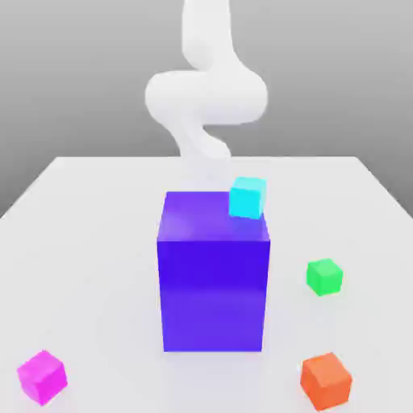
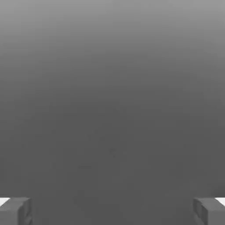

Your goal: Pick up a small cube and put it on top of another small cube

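White tabletop (image 1: pixel 97 210), grey backdrop (image 1: pixel 81 81) up top. Lower L of frame: magenta cube (image 1: pixel 43 377), bright, solid, turned cornerwise. Ctr: big blue-violet block (image 1: pixel 214 282) w/ cyan cube (image 1: pixel 248 198) at its top R. Hand view: gripper (image 2: pixel 112 213) spread wide, nothing btwn. Mid-R: green cube (image 1: pixel 324 277); lower R: orange cube (image 1: pixel 326 381).

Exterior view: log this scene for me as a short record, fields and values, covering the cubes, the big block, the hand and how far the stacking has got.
big block: blue-violet, standing upright on the table
cyan cube: near the block, at its top right corner as the exterior view shows it
magenta cube: on the table, exterior view's near left
green cube: on the table, right of the block
orange cube: on the table, near right
hand: open, nothing between its fingers
stacking: magenta and green cubes apart, not stacked
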`<state>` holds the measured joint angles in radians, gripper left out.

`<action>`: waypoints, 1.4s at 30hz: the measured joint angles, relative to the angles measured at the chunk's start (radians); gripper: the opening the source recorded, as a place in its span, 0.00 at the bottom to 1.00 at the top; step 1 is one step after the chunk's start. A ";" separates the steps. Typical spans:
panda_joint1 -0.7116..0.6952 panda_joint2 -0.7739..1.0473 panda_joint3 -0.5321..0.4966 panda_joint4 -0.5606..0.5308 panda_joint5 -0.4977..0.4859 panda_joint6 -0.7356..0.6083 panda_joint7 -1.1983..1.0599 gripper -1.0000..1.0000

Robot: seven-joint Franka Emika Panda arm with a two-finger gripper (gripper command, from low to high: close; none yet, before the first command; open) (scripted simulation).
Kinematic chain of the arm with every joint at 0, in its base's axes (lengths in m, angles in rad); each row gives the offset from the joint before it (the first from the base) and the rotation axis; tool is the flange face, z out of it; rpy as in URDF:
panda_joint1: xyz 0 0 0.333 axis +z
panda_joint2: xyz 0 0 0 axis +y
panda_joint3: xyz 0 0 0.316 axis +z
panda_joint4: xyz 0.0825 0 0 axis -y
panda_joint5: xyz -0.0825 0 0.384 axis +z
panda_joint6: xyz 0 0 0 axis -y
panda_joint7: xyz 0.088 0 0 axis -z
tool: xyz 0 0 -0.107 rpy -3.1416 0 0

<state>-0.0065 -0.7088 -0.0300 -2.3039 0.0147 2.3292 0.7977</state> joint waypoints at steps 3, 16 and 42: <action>-0.009 0.114 -0.038 -0.005 0.020 0.037 -0.004 0.50; -0.068 0.586 -0.176 -0.025 0.125 0.187 -0.037 0.50; -0.234 1.151 -0.197 -0.022 0.236 0.419 -0.076 0.00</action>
<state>-0.2408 0.4425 -0.2268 -2.3258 0.2506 2.7481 0.7219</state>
